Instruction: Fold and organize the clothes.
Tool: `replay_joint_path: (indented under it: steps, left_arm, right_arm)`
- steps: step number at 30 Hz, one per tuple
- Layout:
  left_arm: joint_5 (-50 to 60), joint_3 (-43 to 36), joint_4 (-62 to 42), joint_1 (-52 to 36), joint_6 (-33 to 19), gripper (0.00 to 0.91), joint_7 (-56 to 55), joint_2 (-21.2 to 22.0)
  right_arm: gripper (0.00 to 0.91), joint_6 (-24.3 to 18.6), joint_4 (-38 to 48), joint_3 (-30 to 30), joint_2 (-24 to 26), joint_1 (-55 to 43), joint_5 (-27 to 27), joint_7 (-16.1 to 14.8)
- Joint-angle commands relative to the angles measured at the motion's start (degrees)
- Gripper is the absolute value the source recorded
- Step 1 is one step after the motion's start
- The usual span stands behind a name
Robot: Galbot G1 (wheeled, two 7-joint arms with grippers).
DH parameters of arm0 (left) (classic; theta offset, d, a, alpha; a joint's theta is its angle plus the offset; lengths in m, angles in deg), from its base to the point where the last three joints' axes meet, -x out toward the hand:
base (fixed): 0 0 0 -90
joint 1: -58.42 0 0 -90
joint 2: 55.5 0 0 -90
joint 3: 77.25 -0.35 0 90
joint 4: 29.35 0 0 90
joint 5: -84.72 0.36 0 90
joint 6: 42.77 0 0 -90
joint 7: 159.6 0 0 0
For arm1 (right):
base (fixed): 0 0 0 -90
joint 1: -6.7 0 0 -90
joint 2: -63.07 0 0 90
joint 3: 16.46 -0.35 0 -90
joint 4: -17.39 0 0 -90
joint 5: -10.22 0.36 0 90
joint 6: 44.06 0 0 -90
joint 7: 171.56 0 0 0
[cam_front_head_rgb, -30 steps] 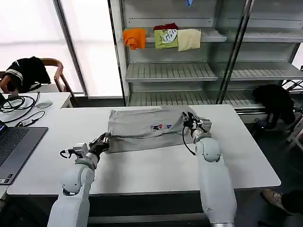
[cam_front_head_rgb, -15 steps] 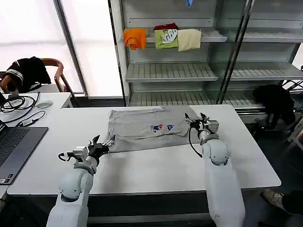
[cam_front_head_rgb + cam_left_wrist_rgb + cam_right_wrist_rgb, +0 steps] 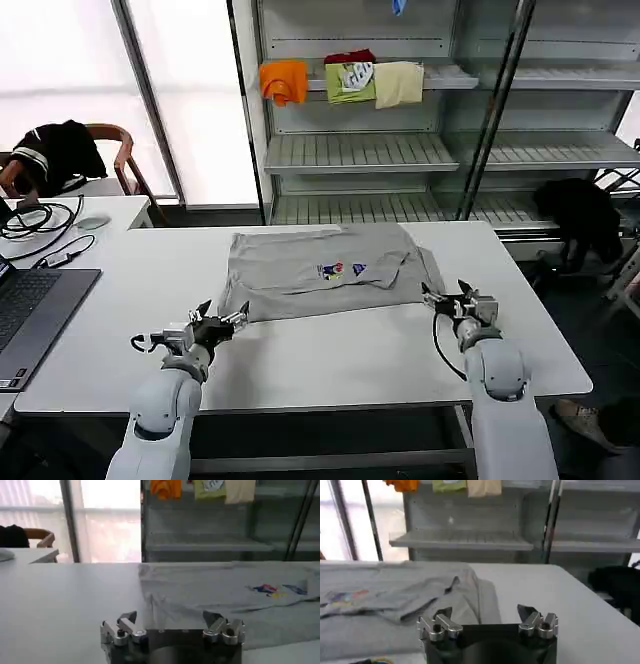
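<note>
On the white worktop (image 3: 330, 350) lies the light grey cotton shirt (image 3: 310, 280), partly folded, sides turned in; further folds remain. Left end effector (image 3: 212, 325) and right end effector (image 3: 452, 300) hover spread, empty.

No wording, number or brand can be read anywhere. The folded light grey cotton shirt (image 3: 325, 267) on the white table carries a small red, blue and yellow chest print (image 3: 340, 269), toward three o'clock of its middle; it cannot be read as text.
</note>
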Motion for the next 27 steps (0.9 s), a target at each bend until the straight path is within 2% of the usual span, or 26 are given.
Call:
replay_joint_path:
  steps: [1, 2, 3, 4, 6, 7, 8, 9, 27]
  left_arm:
    - [1.15, -0.04, -0.28, 0.58, 0.01, 0.907, 0.17, 0.05]
    - [1.32, -0.06, -0.43, 0.56, 0.01, 0.907, 0.11, 0.04]
    - [1.46, -0.05, -0.55, 0.58, 0.02, 0.907, 0.17, 0.04]
    - [1.51, -0.05, -0.7, 0.58, 0.01, 0.867, 0.19, 0.02]
    - [1.72, -0.01, -1.02, 0.58, -0.01, 0.363, 0.32, -0.02]
    - [1.77, -0.01, -1.16, 0.58, -0.02, 0.151, 0.36, -0.03]
    - [1.79, -0.01, -1.22, 0.57, -0.02, 0.06, 0.36, -0.04]
    - [1.82, 0.01, -1.71, 0.57, -0.01, 0.02, 0.43, -0.11]
    - [-0.05, 0.5, -2.93, 0.72, -0.04, 0.0, 2.22, -0.89]
  right_arm:
    - [0.05, 0.91, -1.63, -1.27, 1.48, 3.23, 0.54, -0.53]
    - [0.0, 0.89, -1.17, -1.18, 1.36, 2.93, 0.43, -0.57]
    - [0.0, 0.88, -0.79, -1.09, 1.2, 2.63, 0.34, -0.62]
    - [0.0, 0.87, -0.29, -0.95, 1.05, 2.21, 0.17, -0.58]
    - [0.0, 0.85, 0.5, -0.63, 0.59, 1.56, -0.19, -0.5]
    - [0.0, 0.86, 1.01, -0.51, 0.29, 1.04, -0.3, -0.46]
    - [0.0, 0.86, 1.12, -0.38, 0.11, 0.84, -0.48, -0.39]
    - [0.0, 0.86, 1.4, -0.25, -0.29, 0.45, -0.58, -0.38]
    - [0.0, 0.85, 0.65, 0.29, -0.65, 0.27, 0.36, -1.15]
